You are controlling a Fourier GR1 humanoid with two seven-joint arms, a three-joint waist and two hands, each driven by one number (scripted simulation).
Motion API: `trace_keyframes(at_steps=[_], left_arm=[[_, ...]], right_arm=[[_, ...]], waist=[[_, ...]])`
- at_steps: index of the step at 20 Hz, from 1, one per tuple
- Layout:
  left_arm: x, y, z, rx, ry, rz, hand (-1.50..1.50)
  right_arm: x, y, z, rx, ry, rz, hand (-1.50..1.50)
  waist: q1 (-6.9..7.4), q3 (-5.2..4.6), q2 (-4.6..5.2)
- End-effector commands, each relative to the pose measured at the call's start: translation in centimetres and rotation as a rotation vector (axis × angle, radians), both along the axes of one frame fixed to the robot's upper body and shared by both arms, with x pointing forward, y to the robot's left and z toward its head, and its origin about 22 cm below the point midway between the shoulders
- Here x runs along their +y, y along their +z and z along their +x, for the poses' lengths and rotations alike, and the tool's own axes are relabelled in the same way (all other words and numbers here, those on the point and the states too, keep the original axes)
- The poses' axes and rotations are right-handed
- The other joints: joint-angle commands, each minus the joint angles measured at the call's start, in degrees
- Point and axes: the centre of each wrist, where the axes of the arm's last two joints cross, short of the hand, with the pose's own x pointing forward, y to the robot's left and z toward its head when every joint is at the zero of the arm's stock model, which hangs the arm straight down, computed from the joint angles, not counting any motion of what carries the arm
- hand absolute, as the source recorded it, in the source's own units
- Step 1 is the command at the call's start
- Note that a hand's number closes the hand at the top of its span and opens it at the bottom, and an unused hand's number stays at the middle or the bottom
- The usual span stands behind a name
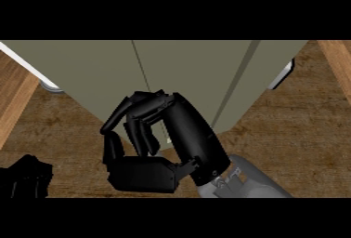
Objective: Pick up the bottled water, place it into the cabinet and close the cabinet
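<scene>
My right hand (165, 139) hangs in mid view, just in front of the grey-green cabinet (178, 69). Its fingers (130, 121) are bent loosely and nothing shows between them and the thumb. The cabinet's right door (264, 79) stands at an angle to the front, with a silver, black-edged object behind it. The rounded end of a white cylinder shows at the cabinet's left corner. No bottled water is in view; whether it is inside the cabinet or behind my hand cannot be told. My left hand (26, 177) shows only as a dark shape at the lower left edge.
The wooden floor (295, 139) spreads around the cabinet's foot. Lighter wooden strips run along the left (14, 102) and upper right (339, 60) edges.
</scene>
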Motion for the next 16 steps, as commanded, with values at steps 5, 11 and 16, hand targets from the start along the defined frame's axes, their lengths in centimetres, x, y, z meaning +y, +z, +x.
trace_keyframes(at_steps=[5, 11, 16], left_arm=[[2.9, 0.8, -0.5, -0.011, 0.005, 0.024, 1.50], [1.6, -0.3, -1.7, -0.013, -0.005, 0.007, 1.50], [2.2, 0.9, 0.2, -0.015, -0.017, 0.019, 1.50]], right_arm=[[-2.5, -2.7, 10.3, 0.108, 0.009, 0.021, 1.50], [-6.1, -4.3, 14.9, 0.110, -0.042, 0.002, 1.50], [-7.2, -4.0, 15.9, 0.095, -0.037, -0.011, 1.50]], waist=[[-0.57, 0.08, 0.20], [-0.50, 0.07, 0.28], [-1.42, 0.07, 0.64]])
